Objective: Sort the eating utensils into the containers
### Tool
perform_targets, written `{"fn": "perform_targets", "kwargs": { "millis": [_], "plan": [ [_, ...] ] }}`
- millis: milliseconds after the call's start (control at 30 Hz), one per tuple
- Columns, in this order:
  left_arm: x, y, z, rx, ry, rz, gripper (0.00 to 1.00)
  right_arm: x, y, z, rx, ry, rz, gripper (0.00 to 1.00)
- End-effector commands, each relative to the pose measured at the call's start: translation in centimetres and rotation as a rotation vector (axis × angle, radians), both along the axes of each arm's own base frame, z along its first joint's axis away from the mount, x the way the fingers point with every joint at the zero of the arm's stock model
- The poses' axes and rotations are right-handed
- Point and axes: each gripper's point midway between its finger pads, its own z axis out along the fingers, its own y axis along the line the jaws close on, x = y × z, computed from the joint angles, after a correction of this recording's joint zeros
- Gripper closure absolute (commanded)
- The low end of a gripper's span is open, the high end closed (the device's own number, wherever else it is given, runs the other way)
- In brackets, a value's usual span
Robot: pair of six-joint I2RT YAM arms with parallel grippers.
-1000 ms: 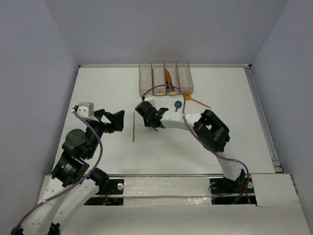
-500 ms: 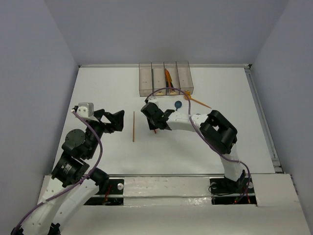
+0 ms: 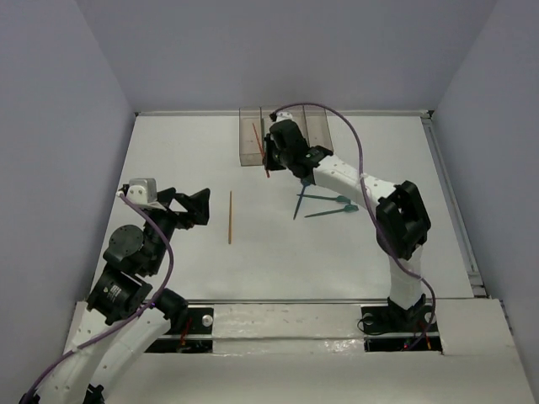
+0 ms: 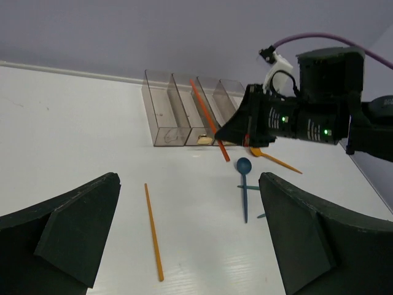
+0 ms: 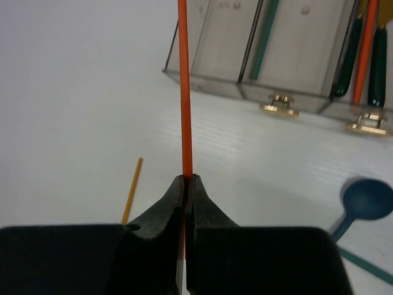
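Though the containers are holding some utensils, the right end effector is clamping another stick; several are lying outside.

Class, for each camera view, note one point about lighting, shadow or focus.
Top external: even, soft light, bright white table, barely any shadow. Left wrist: its own fingers are dark, detail-less shapes; the bins look sharp. Right wrist: the orange-red stick is crisp in the right gripper, the bins behind slightly softer.

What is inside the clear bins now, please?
The right wrist view shows a teal piece, dark green pieces and an orange utensil in the bins; the right arm hides most from above.
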Motion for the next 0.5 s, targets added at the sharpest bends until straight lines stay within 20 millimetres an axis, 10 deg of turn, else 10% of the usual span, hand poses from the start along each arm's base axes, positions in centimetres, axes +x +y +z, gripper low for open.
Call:
{"fn": "perform_targets", "kwargs": {
  "millis": [0, 167, 467],
  "plan": [
    [0.2, 0.5, 0.6, -0.005, -0.027, 0.027, 0.01, 5.5, 1.1, 3.1, 0.138, -0.080, -0.027, 1.00],
    [0.3, 0.5, 0.4, -0.003, -0.021, 0.032, 0.01, 11.6, 2.5, 4.5, 0.243, -0.117, -0.077, 1.00],
    [0.6, 0.1, 0.2, 0.006, -0.011, 0.019, 0.01, 15.3, 4.9, 3.2, 0.361, -0.103, -0.090, 1.00]
  ]
}}
